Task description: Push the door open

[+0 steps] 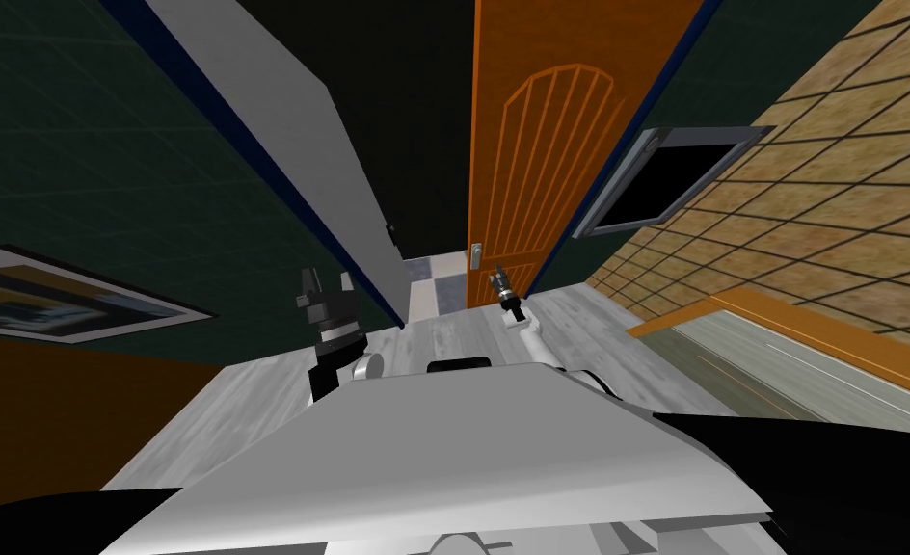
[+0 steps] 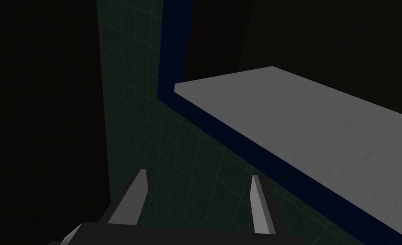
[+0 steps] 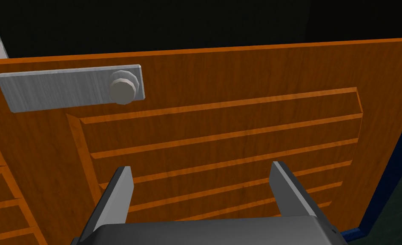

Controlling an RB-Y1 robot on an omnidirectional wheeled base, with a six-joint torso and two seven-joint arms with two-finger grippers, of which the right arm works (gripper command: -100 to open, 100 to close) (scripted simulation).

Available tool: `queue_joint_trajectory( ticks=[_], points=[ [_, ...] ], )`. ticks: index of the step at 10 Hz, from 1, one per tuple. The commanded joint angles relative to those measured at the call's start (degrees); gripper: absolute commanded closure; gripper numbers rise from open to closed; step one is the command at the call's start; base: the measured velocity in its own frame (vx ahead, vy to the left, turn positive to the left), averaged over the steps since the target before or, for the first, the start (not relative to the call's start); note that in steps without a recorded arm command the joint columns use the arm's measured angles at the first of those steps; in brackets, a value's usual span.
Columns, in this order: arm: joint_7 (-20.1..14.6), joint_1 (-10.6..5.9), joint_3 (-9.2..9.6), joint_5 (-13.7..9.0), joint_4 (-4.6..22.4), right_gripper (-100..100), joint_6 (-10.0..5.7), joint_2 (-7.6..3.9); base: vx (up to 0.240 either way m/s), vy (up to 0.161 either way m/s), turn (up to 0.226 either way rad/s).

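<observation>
Right pincer gaped empty, aimed at the upright, ajar orange door, its long slats running crosswise to it; left pincer likewise gaped empty.

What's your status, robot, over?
Right claw open, facing orange door near its knob. Left claw open, by green wall. Door ajar. Nothing between claw and door.

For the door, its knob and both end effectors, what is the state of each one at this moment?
door: partly open, with a gap along its knob edge.
knob: free, nothing grips it.
right end effector: open, empty, facing the door's slatted panel near the knob.
left end effector: open, empty, apart from the door.
</observation>
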Motion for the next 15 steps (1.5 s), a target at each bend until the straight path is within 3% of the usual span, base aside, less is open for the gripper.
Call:
queue_joint_trajectory(
  ticks=[1, 3, 4, 6, 9, 15],
  points=[
    [-0.8, -1.8, 0.01, 0.6, 2.9, -100, 0.2, -0.65, 0.078, -0.013, 0.016],
    [-1.7, -4.41, -0.06, 1.3, 7.1, -100, 0.25, -1.3, 0.104, -0.013, 0.013],
    [-1.7, -4.41, -0.06, 1.3, 8.2, -100, 0.25, -1.3, 0.068, -0.019, 0.007],
    [-2.4, -6.66, -0.12, 1.9, 11.5, -100, 0.29, -1.84, 0.057, -0.019, 0.008],
    [-2.8, -7.78, -0.14, 2.2, 14.3, -100, 0.31, -2.12, 0.05, -0.011, 0.006],
    [-4.3, -12.33, -0.26, 3.5, 22.5, -100, 0.4, -3.2, 0.077, -0.012, 0.007]
  ],
)
